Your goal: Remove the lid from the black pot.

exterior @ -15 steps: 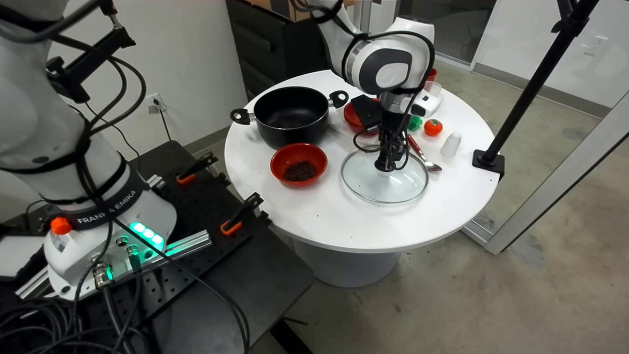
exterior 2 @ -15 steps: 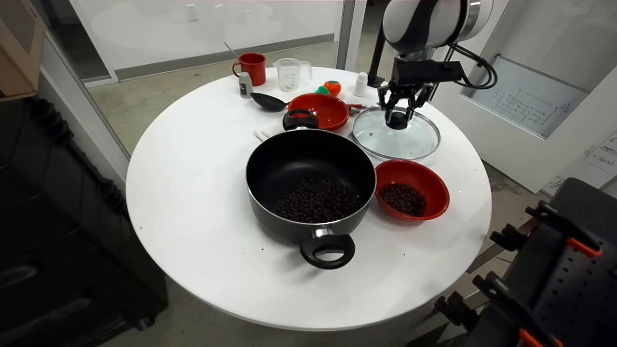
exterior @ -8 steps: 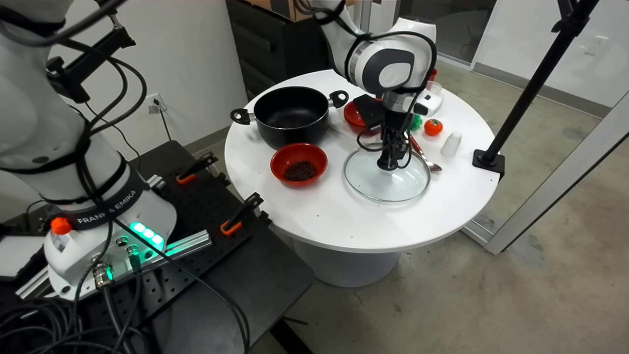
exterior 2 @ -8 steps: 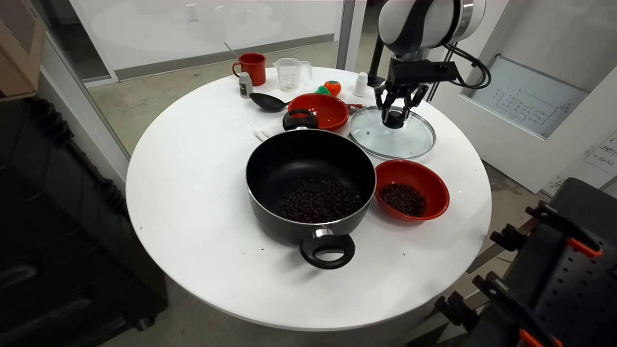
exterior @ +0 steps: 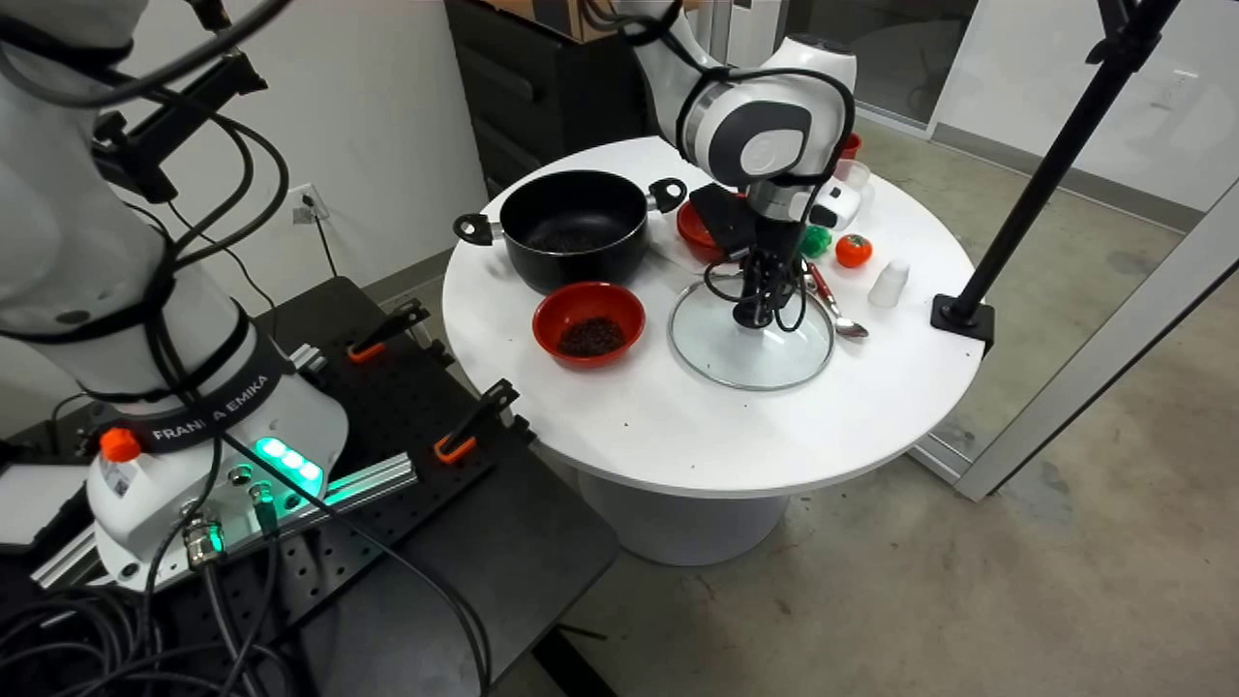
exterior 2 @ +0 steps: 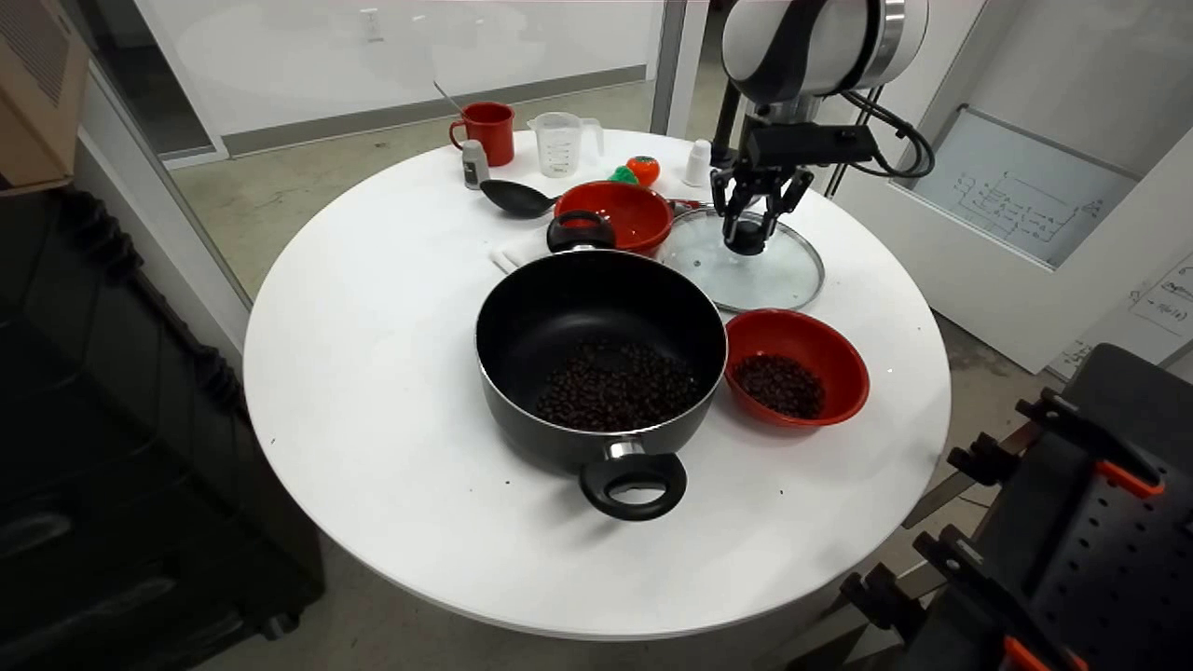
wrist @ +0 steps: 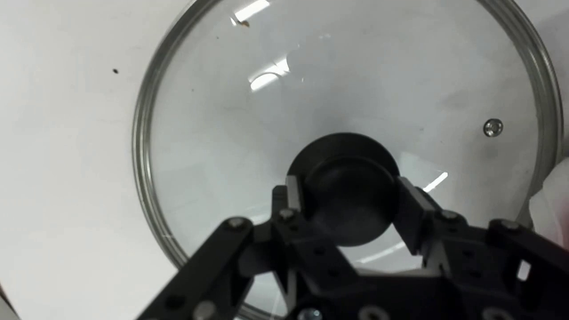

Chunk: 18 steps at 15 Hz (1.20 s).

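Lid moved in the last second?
Yes: in an exterior view the lid has shifted toward the picture's left edge, judged against the black pot, which has stayed put.

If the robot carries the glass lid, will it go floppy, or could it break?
The lid probably won't bend: it looks like glass with a metal rim. Being see-through glass, it could well crack if dropped. It might tilt a little, since the hand grips only its middle knob.
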{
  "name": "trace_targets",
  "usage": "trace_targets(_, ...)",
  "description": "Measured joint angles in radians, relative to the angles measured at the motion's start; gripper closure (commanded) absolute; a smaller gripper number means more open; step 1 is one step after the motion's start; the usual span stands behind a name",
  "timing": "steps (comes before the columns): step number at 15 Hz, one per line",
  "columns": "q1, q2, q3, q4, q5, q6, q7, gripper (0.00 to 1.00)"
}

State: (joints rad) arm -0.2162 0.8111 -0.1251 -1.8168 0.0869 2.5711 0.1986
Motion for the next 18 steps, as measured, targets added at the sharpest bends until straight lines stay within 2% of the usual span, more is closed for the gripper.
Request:
trace_targets(1, -0.006, 0.0, 0.009, 0.001, 0.0, 0.0, -0.018, 0.74)
trace_targets(2, -0.011, 0.0, 0.016, 0.001, 0.0, 0.0, -0.034, 0.24)
trace_targets(3, -0.016, -0.001, 0.022, 0.001, 0.0, -0.001, -0.048, 0.23)
trace_targets(6, -0.033, 0.007, 0.046, 0.002, 0.003, -0.005, -0.092, 0.02)
trace_targets(13, -0.048, -0.009, 0.084, -0.007, 0.028, -0.008, -0.16, 0.0)
trace_targets(18, -0.055, -0.152, 0.1, -0.077, 0.053, -0.024, -0.183, 0.0)
